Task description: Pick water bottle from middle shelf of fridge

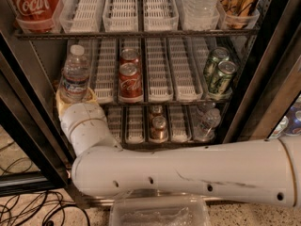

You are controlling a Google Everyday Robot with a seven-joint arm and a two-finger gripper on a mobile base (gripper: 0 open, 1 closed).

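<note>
Gripper [75, 98] at left end of middle shelf [162, 100], fingers [61, 101] pinching the bottle [75, 74] at its base; grasp looks made, drawing it out of the fridge [26, 121] is left.

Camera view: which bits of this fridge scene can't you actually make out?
- Pincer: at the foot of the water bottle on the middle shelf, mostly hidden behind the arm's wrist.
- Red cola bottle and wide clear bottle: cut off by the top edge.
- Water bottle's label print: too small to read.
- Cans far right: cut off by the right edge.
</note>
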